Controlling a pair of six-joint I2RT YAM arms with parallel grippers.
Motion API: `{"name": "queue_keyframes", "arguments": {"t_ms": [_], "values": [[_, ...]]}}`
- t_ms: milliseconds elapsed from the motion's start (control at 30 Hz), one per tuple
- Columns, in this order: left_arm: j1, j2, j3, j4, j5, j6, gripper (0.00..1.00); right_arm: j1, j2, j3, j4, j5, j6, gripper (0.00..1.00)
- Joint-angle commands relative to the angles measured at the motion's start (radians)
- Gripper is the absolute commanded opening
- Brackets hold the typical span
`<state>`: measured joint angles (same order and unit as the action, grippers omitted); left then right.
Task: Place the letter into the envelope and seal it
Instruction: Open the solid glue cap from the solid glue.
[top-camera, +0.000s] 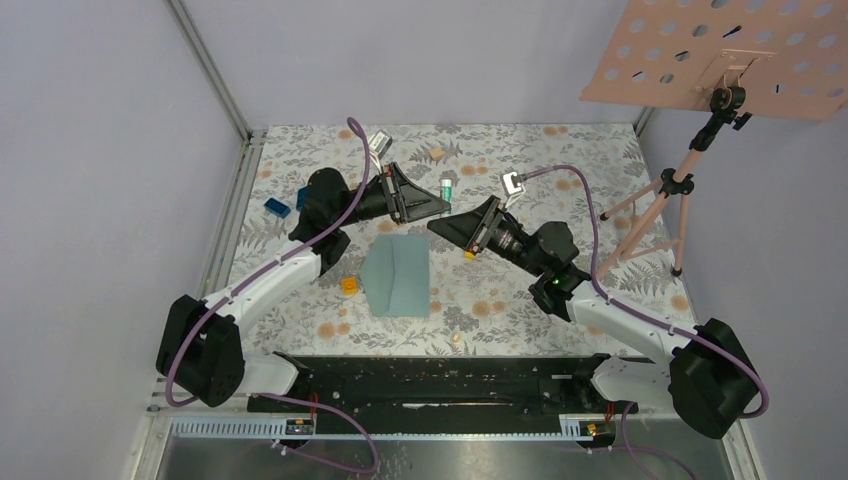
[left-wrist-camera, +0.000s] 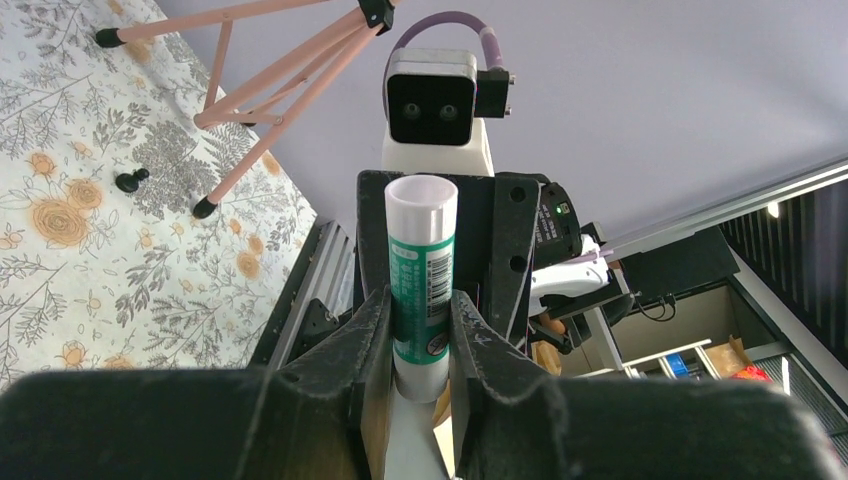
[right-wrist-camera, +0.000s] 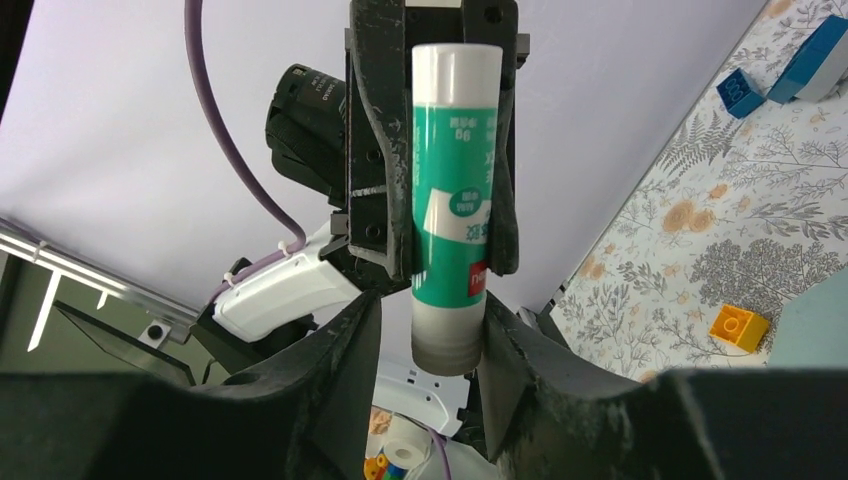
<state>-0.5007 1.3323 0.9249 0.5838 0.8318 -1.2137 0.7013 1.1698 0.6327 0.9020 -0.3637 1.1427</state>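
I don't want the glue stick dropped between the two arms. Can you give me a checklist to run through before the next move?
1. Left pincer grips the glue stick: ok, shut on it.
2. Right pincer is around the stick's free end: ok.
3. Right pincer is clamped on the stick: not ok, a gap shows on one side.
4. Envelope lies flat on the table, apart from both arms: ok.
5. Letter is inside the envelope: cannot tell, no letter is in view.
6. Envelope flap is ready for glue: cannot tell.
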Motion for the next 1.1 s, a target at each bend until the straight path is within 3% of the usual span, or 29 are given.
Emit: {"name": "queue_keyframes", "arguments": {"t_ms": [0, 133, 300, 433, 600, 700, 767, 833, 1067], "values": [[-0.004, -0.033, -0.014, 0.056, 0.032, 0.010, 0.00, -0.007, -0.029, -0.002, 0.113, 0.043, 0.022, 0.45], [-0.004, -0.035, -0.017, 0.056, 0.032, 0.011, 0.00, -0.007, -0.032, -0.005, 0.133, 0.048, 0.033, 0.42], [-0.004, -0.046, -0.024, 0.054, 0.018, 0.016, 0.00, -0.010, -0.033, -0.015, 0.135, 0.051, 0.043, 0.10], [-0.004, -0.055, -0.021, 0.043, 0.019, 0.024, 0.00, -0.010, -0.041, -0.034, 0.139, 0.058, 0.047, 0.00], [-0.004, -0.072, 0.004, -0.016, 0.024, 0.061, 0.00, -0.010, -0.046, -0.046, 0.130, 0.046, 0.046, 0.00], [-0.004, -0.080, 0.045, -0.123, 0.015, 0.120, 0.42, -0.011, -0.047, -0.041, 0.120, 0.036, 0.038, 0.00], [-0.004, -0.084, 0.060, -0.151, 0.004, 0.139, 0.54, -0.010, -0.045, -0.030, 0.102, 0.020, 0.030, 0.00], [-0.004, -0.084, 0.074, -0.175, -0.005, 0.151, 0.59, -0.011, -0.042, -0.021, 0.092, 0.005, 0.030, 0.00], [-0.004, -0.032, 0.135, -0.203, 0.014, 0.166, 0.59, -0.011, -0.018, -0.004, 0.099, -0.027, 0.043, 0.00]]}}
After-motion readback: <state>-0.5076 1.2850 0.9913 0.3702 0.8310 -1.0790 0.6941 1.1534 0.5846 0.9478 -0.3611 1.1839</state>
